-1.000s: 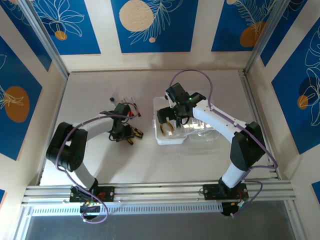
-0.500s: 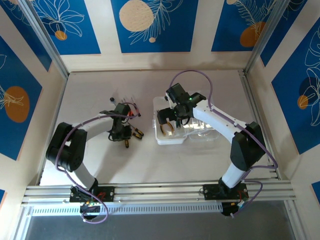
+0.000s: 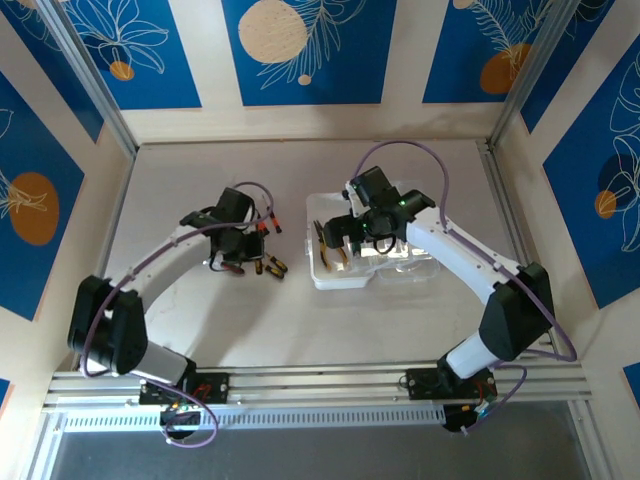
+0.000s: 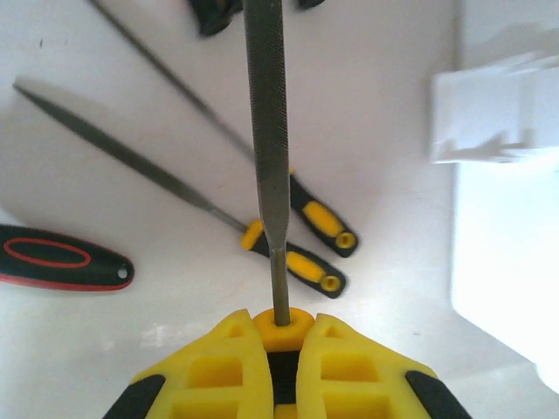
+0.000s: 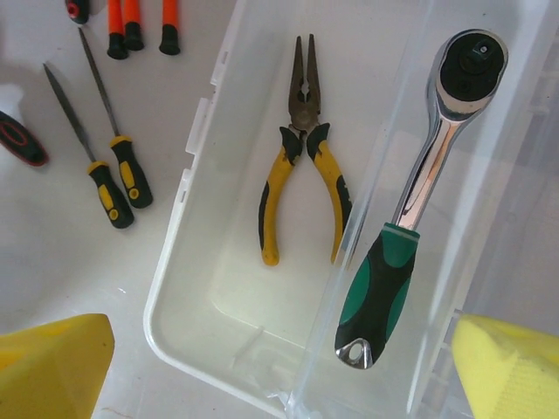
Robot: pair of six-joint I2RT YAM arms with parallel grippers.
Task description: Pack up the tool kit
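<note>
While the left arm [image 3: 165,258] is reaching over the bench [image 3: 300,330], its jaws are pinching the handle end of a flat file [image 4: 265,131], pressed almost together around it. To the left of that file a red-and-black handle [image 4: 61,259] is lying on the bench. Two needle files [image 4: 306,269] with black-and-yellow grips are lying beneath its blade. Further right, the clear case [image 5: 188,288] is sitting open, holding the yellow-handled pliers [image 5: 304,175] in its left half and a green-handled ratchet [image 5: 419,183] in the other. The right arm's [image 3: 470,260] jaws are hovering above it, spread wide.
</note>
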